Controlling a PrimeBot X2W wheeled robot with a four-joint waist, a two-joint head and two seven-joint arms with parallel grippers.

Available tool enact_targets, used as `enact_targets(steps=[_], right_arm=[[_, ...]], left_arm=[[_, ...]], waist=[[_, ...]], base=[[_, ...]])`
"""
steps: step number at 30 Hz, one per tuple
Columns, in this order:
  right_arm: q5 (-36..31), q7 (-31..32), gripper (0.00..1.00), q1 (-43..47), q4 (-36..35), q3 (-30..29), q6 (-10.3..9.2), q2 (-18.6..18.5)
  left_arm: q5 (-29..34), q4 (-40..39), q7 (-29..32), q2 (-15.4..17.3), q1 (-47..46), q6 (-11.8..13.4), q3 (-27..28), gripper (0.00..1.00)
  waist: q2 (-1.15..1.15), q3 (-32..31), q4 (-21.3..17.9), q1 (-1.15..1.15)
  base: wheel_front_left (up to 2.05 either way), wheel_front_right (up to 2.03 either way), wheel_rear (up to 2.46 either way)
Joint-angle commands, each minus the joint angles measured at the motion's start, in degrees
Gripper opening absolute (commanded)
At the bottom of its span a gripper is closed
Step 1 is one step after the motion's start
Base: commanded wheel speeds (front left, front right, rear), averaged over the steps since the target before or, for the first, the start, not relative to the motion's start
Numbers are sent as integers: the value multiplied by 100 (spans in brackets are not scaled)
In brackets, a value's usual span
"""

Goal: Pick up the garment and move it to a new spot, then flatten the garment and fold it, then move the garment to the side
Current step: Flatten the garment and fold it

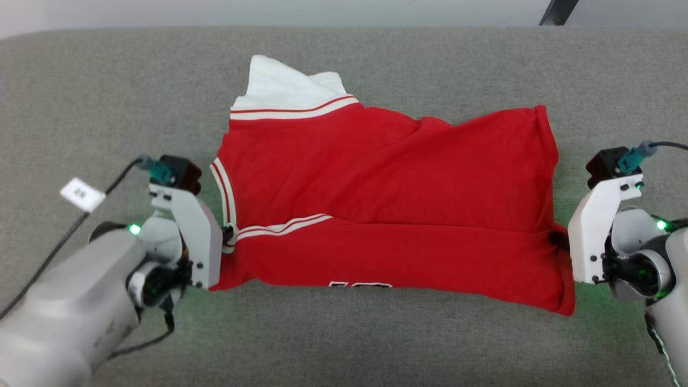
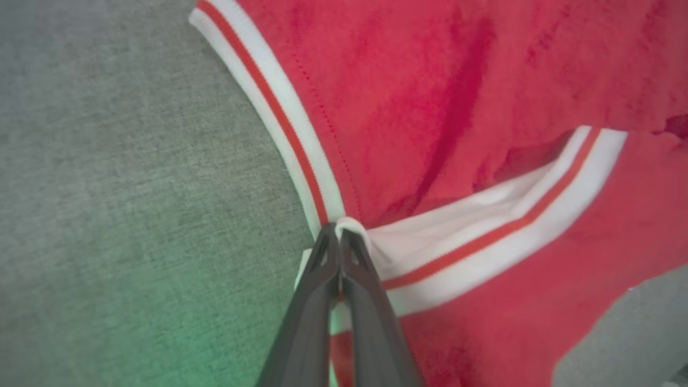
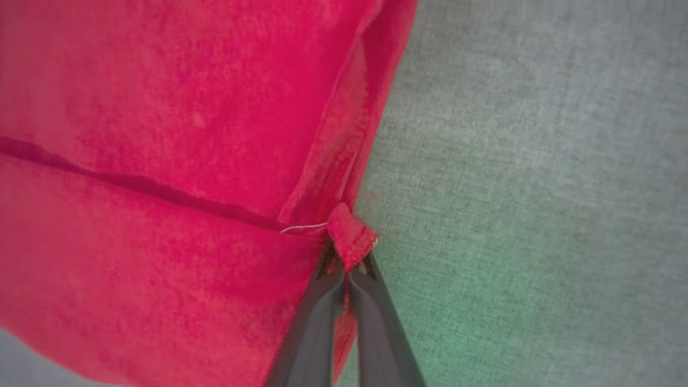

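Note:
The garment (image 1: 376, 204), a bright red shirt with white striped bands, lies spread on the grey surface with its near part folded over along a crease. A white sleeve sticks out at its far left. My left gripper (image 1: 228, 235) is shut on the garment's left edge, pinching the white striped band (image 2: 344, 228). My right gripper (image 1: 559, 240) is shut on the garment's right edge, with a small red hem corner (image 3: 352, 239) caught between its fingers. In both wrist views the dark fingers (image 2: 322, 301) press together on the cloth.
A grey fabric surface (image 1: 107, 97) stretches all around the garment. A black cable with a white tag (image 1: 81, 194) runs along my left arm. A dark slanted bar (image 1: 559, 12) shows at the top right beyond the surface's far edge.

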Motion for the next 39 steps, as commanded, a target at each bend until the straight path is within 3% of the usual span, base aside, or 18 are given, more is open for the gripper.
enact_targets(steps=[1,2,3,4,5,14,22,27,28,29,30,35,39], right_arm=[[25,-100,0,-124,231,124,-6,60],[44,-137,0,-182,322,153,-6,73],[51,-184,0,-239,411,181,-6,82],[65,-229,0,-277,482,212,-6,86],[95,-259,0,-311,560,247,-6,91],[253,-459,0,-550,986,454,-6,60],[324,-642,0,-722,1330,586,-6,44],[250,-714,0,-769,1754,592,-7,78],[235,-716,16,-763,1858,623,-8,89],[206,-751,49,-763,1977,600,-8,95],[168,-810,100,-794,2096,554,-9,109],[29,-956,100,-919,2507,524,-7,260],[-51,-1089,100,-1044,2417,542,-6,149]], left_arm=[[-112,348,308,-194,36,-93,-123,5],[-205,508,447,-268,17,-133,-116,16],[-226,626,598,-313,-31,-180,-142,40],[-265,734,712,-352,-84,-199,-152,79],[-357,845,819,-381,-125,-199,-112,100],[-459,1130,1845,-251,-634,-98,-180,100],[-236,576,2170,102,-1195,435,-162,100],[-196,-59,2033,355,-1076,724,-104,100],[-247,-198,2063,383,-1007,780,-105,100],[-241,-312,2055,422,-970,836,-110,100],[-236,-438,2022,465,-939,885,-106,100],[-375,-926,1999,587,-621,1059,-116,100],[-458,-1262,1941,676,-419,1182,-95,100]], waist=[[0,32,25,0],[0,37,35,0],[0,40,39,0],[0,41,43,0],[0,36,47,0],[0,-9,69,0],[0,-110,118,0],[0,-202,189,0],[0,-229,208,0],[0,-254,224,0],[0,-277,235,0],[0,-457,279,0],[0,-639,283,0]], base=[[0,0,0],[0,0,0],[0,0,0],[0,0,0],[0,0,0],[0,0,0],[0,0,0],[0,0,0],[0,0,0],[0,0,0],[0,0,0],[0,0,0],[0,0,0]])
